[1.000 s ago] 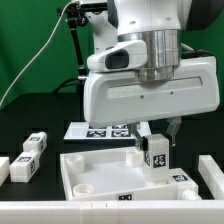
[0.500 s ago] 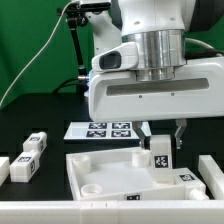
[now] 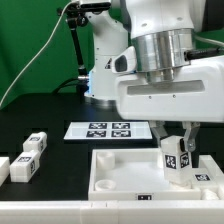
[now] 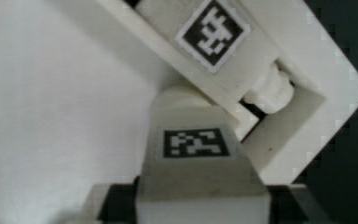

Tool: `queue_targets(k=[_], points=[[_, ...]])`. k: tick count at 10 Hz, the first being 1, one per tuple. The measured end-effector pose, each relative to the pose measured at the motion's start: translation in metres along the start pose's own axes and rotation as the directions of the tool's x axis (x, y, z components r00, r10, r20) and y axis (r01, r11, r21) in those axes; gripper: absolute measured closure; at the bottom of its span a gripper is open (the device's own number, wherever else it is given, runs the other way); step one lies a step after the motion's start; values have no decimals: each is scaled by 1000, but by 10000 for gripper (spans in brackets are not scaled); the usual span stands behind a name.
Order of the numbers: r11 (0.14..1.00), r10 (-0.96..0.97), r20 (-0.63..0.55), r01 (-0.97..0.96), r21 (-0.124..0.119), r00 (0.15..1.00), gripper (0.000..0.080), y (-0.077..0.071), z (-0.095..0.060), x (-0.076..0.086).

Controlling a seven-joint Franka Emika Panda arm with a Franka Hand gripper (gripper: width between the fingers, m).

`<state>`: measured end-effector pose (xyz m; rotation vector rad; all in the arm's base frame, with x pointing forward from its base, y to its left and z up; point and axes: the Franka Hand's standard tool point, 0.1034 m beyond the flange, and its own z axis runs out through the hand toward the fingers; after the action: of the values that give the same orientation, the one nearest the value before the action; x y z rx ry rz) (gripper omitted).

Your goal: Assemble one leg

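My gripper [image 3: 175, 150] is shut on a leg [image 3: 172, 156], a small white block with a black-and-white tag, and holds it upright over the right corner of the large white rimmed panel [image 3: 120, 165]. Its lower end sits at or in the panel's corner; I cannot tell whether it is seated. In the wrist view the leg [image 4: 202, 140] fills the middle between the dark fingers [image 4: 123, 200], with the panel's rim and another tagged leg beyond it. Two more legs [image 3: 30, 155] lie at the exterior view's left.
The marker board [image 3: 105, 129] lies flat behind the panel. A white wall [image 3: 60, 214] runs along the front edge. The arm's base [image 3: 100, 60] stands at the back in front of a green backdrop.
The arm has moved toward the exterior view's right with the leg in its grip, and the panel has shifted right with it.
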<state>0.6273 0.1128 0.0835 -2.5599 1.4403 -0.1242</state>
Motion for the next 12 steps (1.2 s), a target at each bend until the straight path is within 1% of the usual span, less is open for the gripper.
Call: queue_targets(k=[1, 3, 4, 5, 6, 7, 9, 10, 11, 12], points=[[997, 82, -8, -82, -2, 997, 515, -1, 0, 0], [993, 121, -12, -121, -3, 993, 515, -1, 0, -1], [999, 46, -13, -46, -5, 999, 447, -1, 0, 0], [999, -40, -13, 40, -5, 999, 239, -1, 0, 1], [995, -98, -13, 98, -8, 995, 239, -1, -1, 1], [983, -185, -13, 185, -7, 983, 164, -2, -1, 2], [954, -300, -12, 299, -9, 954, 152, -2, -1, 2], [923, -385, -12, 385, -10, 923, 152, -2, -1, 2], [887, -461, -11, 461, -11, 887, 151, -1, -1, 2], [816, -578, -12, 578, -20, 816, 151, -2, -1, 2]])
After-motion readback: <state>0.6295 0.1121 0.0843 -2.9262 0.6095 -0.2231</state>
